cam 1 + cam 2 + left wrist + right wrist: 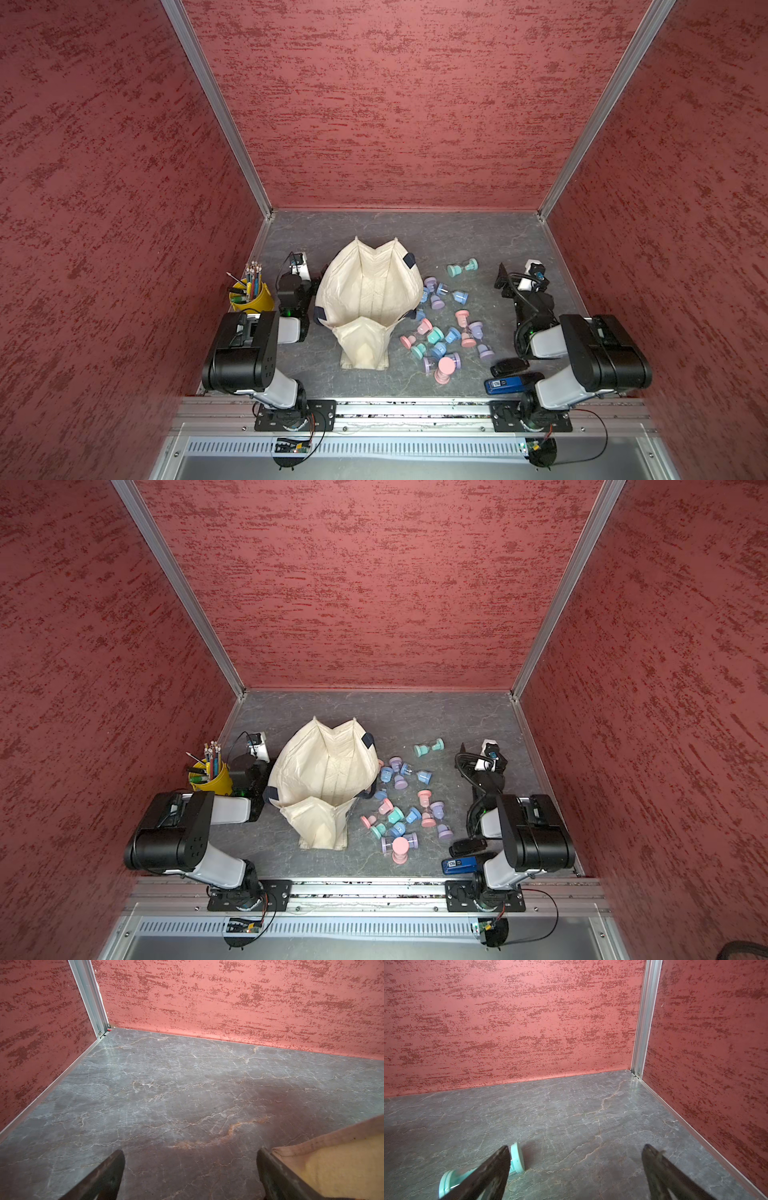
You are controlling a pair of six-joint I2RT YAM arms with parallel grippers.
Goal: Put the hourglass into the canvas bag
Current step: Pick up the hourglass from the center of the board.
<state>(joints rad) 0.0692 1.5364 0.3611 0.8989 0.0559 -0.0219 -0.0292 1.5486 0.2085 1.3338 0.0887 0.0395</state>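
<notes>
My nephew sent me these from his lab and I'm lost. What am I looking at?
The left arm and the right arm of a robot stand at the near edge of a grey table. Two pictures look down from overhead, almost the same view; the other two come from a camera on each wrist. On the table: an open cream canvas bag, small pastel hourglasses scattered beside it, a yellow pencil cup and a blue device. The left hand and right hand are both open and hold nothing; a teal hourglass lies near the right one.

Yellow pencil cup [253,302], black gadget [509,366], blue gadget [506,385] on grey marbled tabletop [457,237].
</notes>
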